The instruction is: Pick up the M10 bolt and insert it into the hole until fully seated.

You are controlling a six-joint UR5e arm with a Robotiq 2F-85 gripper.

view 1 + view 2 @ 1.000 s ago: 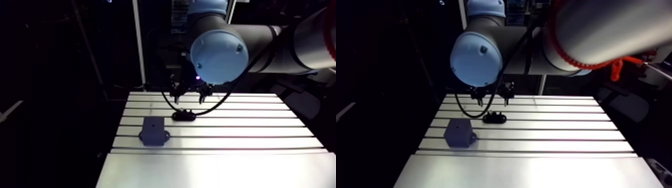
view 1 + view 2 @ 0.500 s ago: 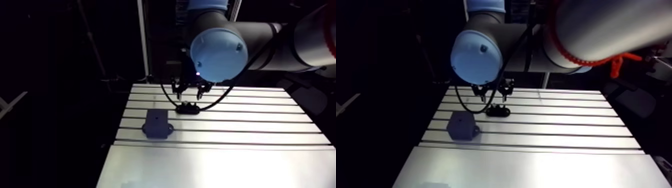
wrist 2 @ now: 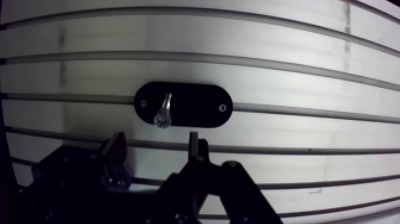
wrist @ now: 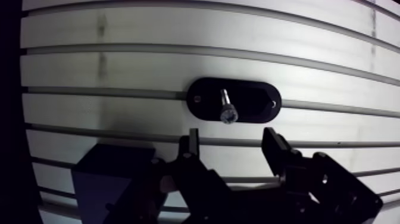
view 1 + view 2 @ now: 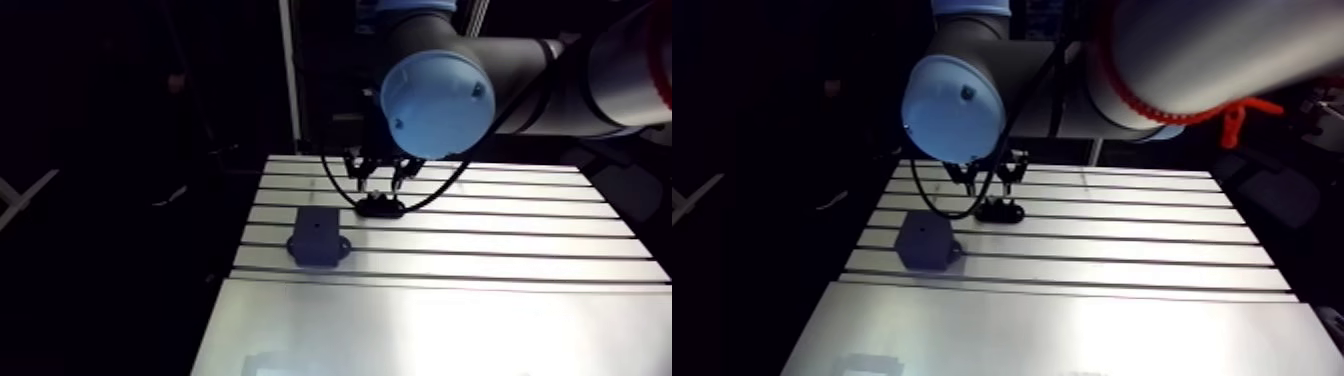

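The gripper (image 4: 231, 140) hangs released and empty, its two fingers spread wide. The bolt (image 4: 227, 107) has not been picked up: it stands in a black oval holder (image 4: 257, 101) on the slotted surface (image 5: 450, 300). In the wrist view it sits just ahead of the gap between the fingers and close to their centre line. Its head looks to be uppermost, with the shank going down into the holder. The dark block (image 5: 318, 240) that I take to hold the hole sits beside the gripper, a little apart from the holder; the hole itself is too small to read with confidence. The step in hand looks like the final approach to the grasp. To do it well, keep the fingers spread and bring the gripper forward until the bolt head lies squarely between them. Then come straight down, stopping short of the holder so the fingertips do not strike it. Close only when the bolt is centred, since a one-sided touch would probably tip it or jam it in its seat. Gripping high on the bolt, at the head or just under it, would leave the lower shank free for insertion. Lift straight up along the bolt's own axis so it comes out without binding before moving across to the block.
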